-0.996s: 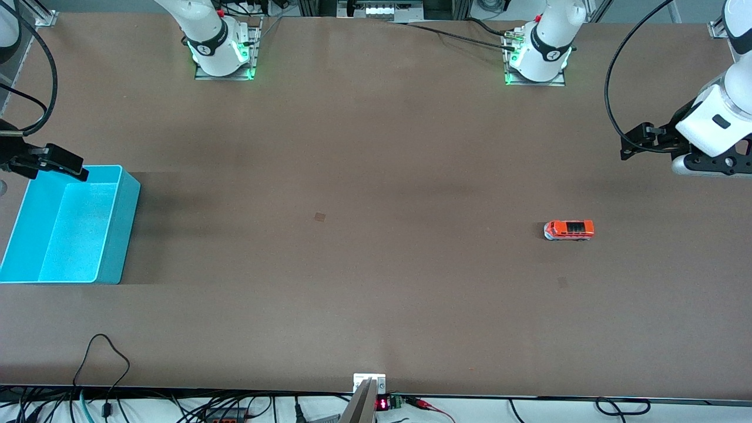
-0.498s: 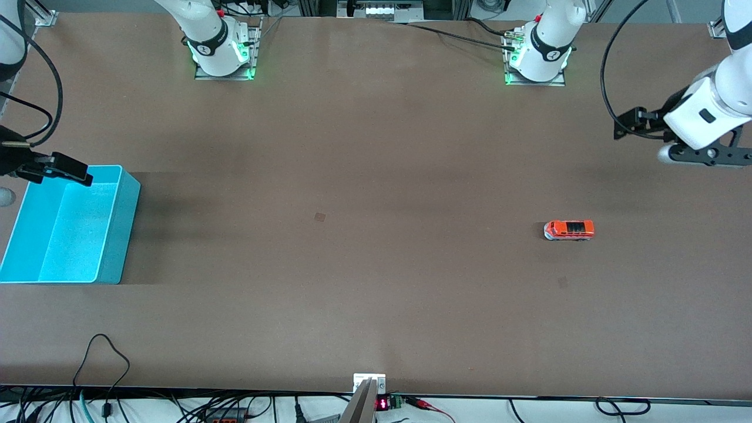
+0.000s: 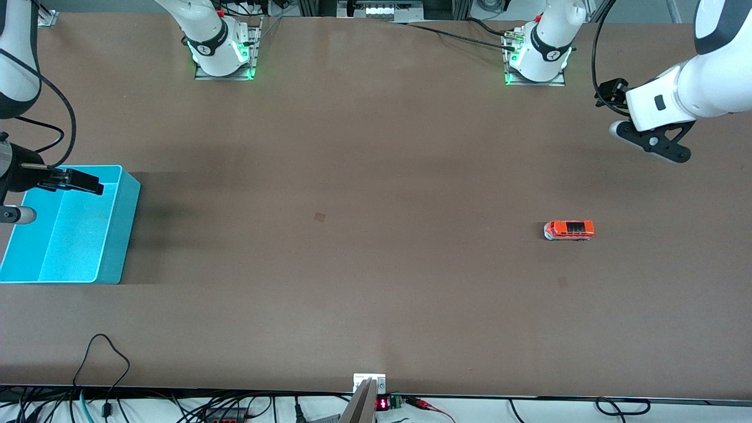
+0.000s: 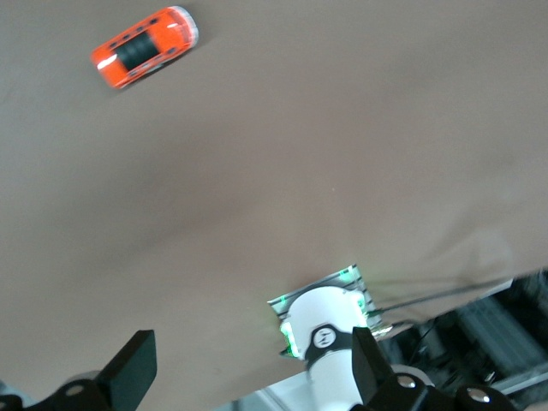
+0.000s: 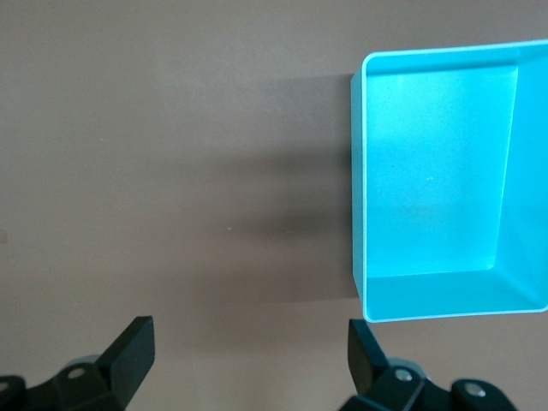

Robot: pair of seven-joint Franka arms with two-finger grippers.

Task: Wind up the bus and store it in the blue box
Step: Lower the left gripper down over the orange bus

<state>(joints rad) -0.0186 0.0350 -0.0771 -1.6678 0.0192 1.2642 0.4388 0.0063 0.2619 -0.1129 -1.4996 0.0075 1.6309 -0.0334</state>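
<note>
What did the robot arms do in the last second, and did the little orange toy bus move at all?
The left gripper swung up from the table's end toward the bases, turning as it went. The right gripper slid a little farther out over the light blue plastic box. Both are open and took hold of nothing. The small orange-red toy bus and the box stayed exactly where they were.

Arms: white glossy shells w/ black joint bands, black cables looped alongside. Bases lit green on metal plates. Left claw (image 3: pixel 658 138) and right claw (image 3: pixel 64 182): black fingers.
</note>
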